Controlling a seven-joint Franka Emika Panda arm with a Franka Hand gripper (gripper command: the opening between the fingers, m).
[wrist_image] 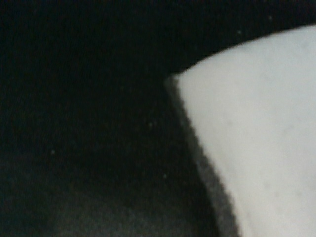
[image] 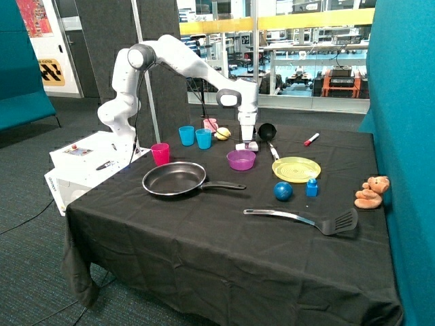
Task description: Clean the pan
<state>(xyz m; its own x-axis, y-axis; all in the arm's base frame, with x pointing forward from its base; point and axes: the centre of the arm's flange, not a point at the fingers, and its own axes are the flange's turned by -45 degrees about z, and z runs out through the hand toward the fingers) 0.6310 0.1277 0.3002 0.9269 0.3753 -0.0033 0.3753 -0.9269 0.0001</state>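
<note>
Black cloth covers the table (image: 204,258), and on it the pan (image: 175,178) sits toward the edge nearest the robot's base, its handle pointing along the cloth toward the blue ball (image: 283,191). Your gripper (image: 247,145) is not at the pan: it is down at the far edge of the table, just behind the purple bowl (image: 240,159), right over a small pale object (image: 247,146) lying on the cloth. The wrist view shows only a pale, soft-edged block (wrist_image: 256,138) filling one side against dark fabric, very close to the camera; it may be a sponge, but you cannot confirm that. Whether the jaws are spread or pinching that object cannot be told from either view.

Judging by this, you are at the fetching step: picking up the cleaning tool. The pan itself looks untouched by the arm. Next you need a firm hold on the pale block, a lift clear of the bowl and the cups (image: 195,136), then a carry across to the pan's inside for wiping.
</note>
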